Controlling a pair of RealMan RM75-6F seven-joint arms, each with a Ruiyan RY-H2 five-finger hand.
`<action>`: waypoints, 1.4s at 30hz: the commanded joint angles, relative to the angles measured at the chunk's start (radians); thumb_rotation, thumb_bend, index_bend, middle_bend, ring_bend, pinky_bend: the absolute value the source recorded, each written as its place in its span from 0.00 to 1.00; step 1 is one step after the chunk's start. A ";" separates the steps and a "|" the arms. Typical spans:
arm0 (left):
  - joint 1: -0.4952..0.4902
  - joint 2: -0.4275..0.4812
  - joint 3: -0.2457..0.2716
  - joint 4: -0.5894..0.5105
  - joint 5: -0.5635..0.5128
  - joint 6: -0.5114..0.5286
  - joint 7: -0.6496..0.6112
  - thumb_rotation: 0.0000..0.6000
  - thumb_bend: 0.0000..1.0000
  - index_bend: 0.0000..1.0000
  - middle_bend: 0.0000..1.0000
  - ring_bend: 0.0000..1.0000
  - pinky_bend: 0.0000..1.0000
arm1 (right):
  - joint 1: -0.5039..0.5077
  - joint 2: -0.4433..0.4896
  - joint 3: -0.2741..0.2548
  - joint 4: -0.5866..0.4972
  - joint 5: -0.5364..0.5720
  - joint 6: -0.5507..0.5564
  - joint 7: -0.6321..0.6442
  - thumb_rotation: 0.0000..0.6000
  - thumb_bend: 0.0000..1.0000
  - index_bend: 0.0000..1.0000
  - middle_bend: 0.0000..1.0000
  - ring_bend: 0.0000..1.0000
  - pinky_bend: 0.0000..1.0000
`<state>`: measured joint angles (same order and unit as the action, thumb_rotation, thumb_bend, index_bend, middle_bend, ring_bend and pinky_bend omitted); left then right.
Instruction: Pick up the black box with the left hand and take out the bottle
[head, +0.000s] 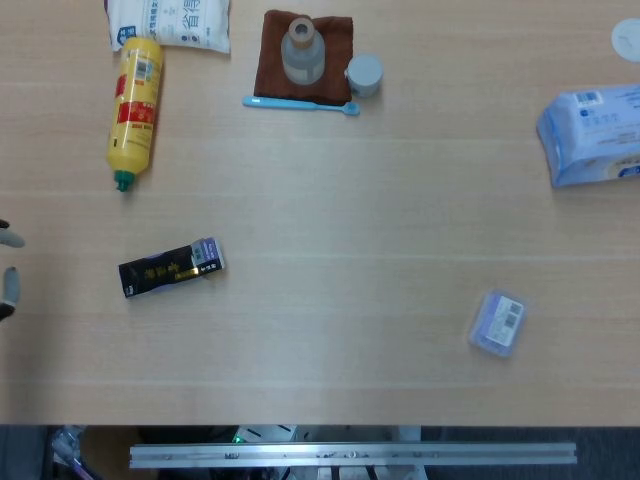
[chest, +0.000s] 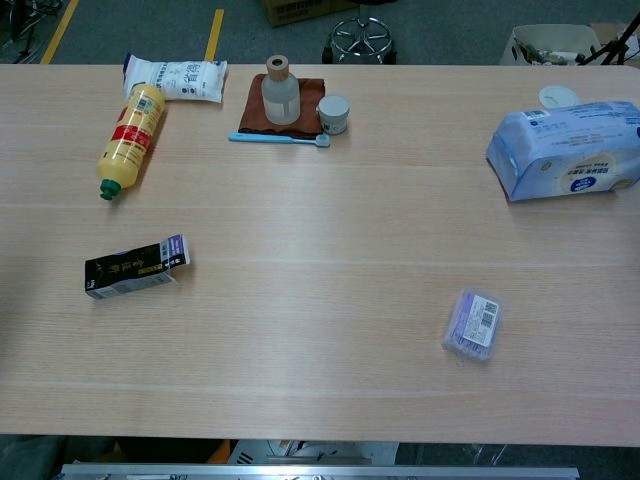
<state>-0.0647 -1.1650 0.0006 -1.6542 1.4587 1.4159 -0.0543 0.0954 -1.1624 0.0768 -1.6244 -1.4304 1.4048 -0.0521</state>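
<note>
The black box lies flat on the wooden table, left of centre, with a purple-and-white end flap facing right. No bottle from inside it shows. Only the fingertips of my left hand poke in at the left edge of the head view, spread apart with nothing between them, well to the left of the box. The chest view does not show that hand. My right hand appears in neither view.
A yellow squeeze bottle and a white bag lie at the back left. A clear bottle stands on a brown cloth beside a small cup and a blue toothbrush. A tissue pack and a purple packet lie on the right.
</note>
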 joint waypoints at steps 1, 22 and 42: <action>-0.011 -0.003 0.016 -0.016 0.021 -0.022 0.014 1.00 0.46 0.35 0.16 0.28 0.34 | 0.004 0.011 0.011 -0.006 -0.010 0.014 0.001 1.00 0.07 0.28 0.26 0.18 0.36; -0.132 -0.059 0.058 -0.038 -0.010 -0.298 -0.069 1.00 0.31 0.24 0.00 0.00 0.00 | 0.011 0.079 0.060 -0.084 0.004 0.070 -0.041 1.00 0.07 0.28 0.26 0.18 0.36; -0.182 -0.181 0.047 0.034 -0.052 -0.348 0.016 1.00 0.31 0.06 0.00 0.00 0.00 | -0.009 0.076 0.043 -0.075 0.013 0.083 -0.043 1.00 0.07 0.28 0.26 0.18 0.36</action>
<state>-0.2428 -1.3407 0.0505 -1.6258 1.4123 1.0726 -0.0433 0.0866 -1.0860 0.1204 -1.6999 -1.4175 1.4879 -0.0952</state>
